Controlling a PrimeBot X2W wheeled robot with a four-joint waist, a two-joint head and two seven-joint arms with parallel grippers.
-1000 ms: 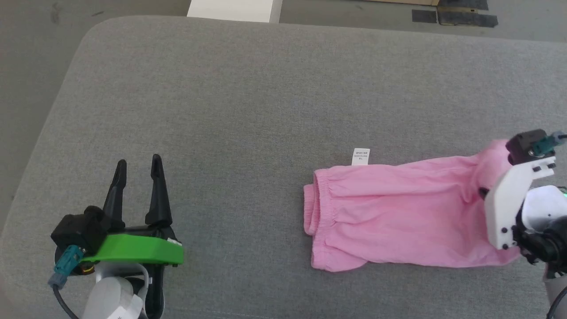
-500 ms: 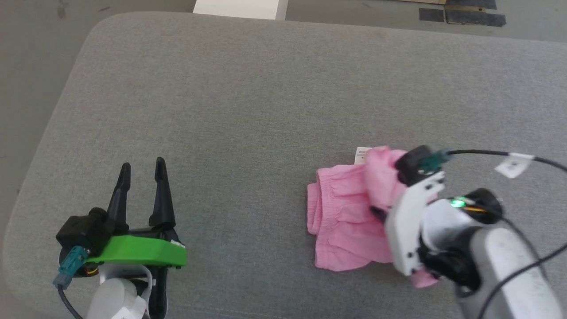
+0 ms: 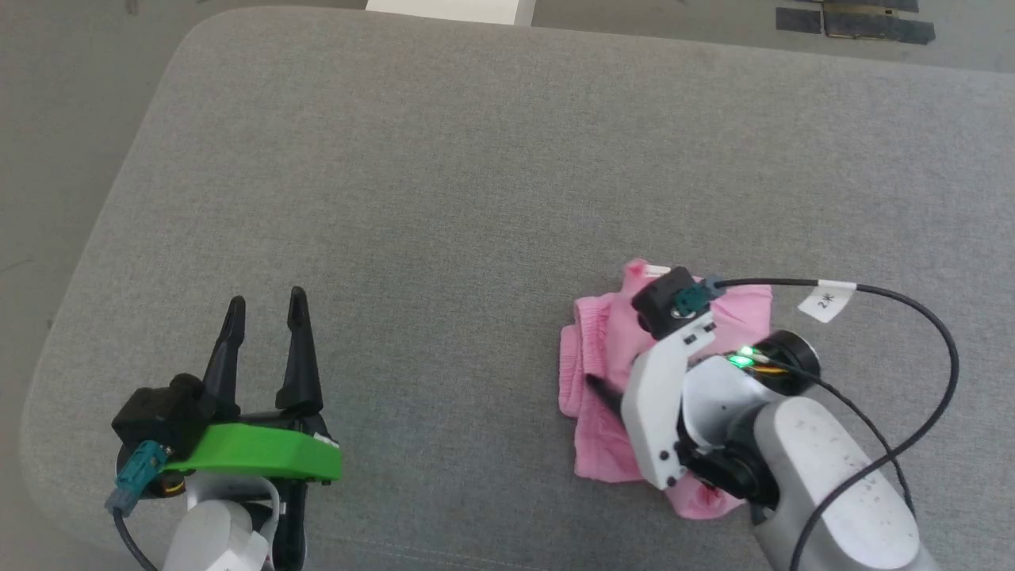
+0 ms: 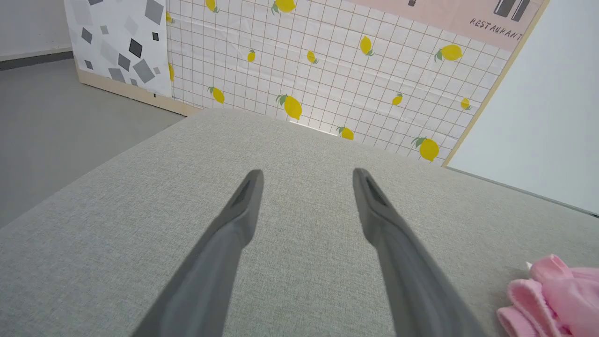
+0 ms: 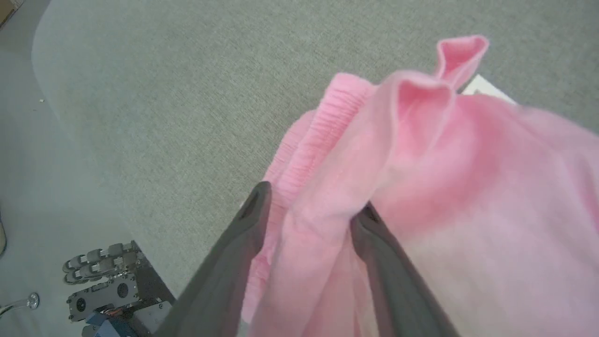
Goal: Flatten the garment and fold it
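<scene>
On the grey pad (image 3: 396,159), pants (image 3: 587,341) lie doubled over at lower right: fold step in hand. Right gripper (image 5: 311,199) over them, fingers apart, cloth loose between; left gripper (image 3: 266,298) lower left, fingers spread. Next, lift clear without dragging the fold

Bright, even light; faint shadows.

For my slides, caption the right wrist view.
Parted dark fingers straddle a fold of the pink garment on grey upholstery.

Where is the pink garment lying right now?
In the head view, the garment lies bunched on the right side of the grey cushion, under the right gripper, whose open jaws straddle a fold.
</scene>
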